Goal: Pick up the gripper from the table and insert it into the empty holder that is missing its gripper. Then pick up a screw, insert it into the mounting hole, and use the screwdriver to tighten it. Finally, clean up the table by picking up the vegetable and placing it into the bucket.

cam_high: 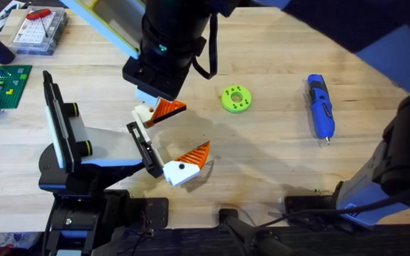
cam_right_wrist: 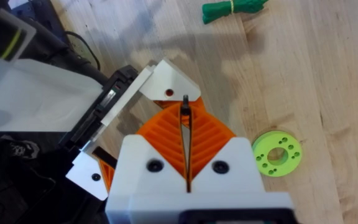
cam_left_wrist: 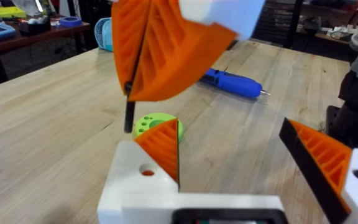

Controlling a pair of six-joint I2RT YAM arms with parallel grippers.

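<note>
The gripper (cam_high: 142,115), a small white block with an orange ribbed finger, sits on one end of the black holder (cam_high: 144,149). Its mounting hole (cam_right_wrist: 168,93) faces up. A matching block (cam_high: 180,171) sits on the holder's other end. These two are my left gripper's (cam_left_wrist: 229,134) fingers, and they stand apart, open. My right gripper (cam_right_wrist: 185,118) reaches across from above, shut on a thin black screw (cam_left_wrist: 128,115) that hangs just above the block near the hole. The blue screwdriver (cam_high: 320,107) lies at the right. The green vegetable (cam_right_wrist: 234,9) lies on the table (cam_high: 276,156). The bucket is at the back left edge.
A lime-green disc (cam_high: 235,98) lies between the holder and the screwdriver. A clear parts box (cam_high: 40,28) stands at the back left, with a green brick plate (cam_high: 2,84) nearer on the left. Bare wood lies in front of the screwdriver.
</note>
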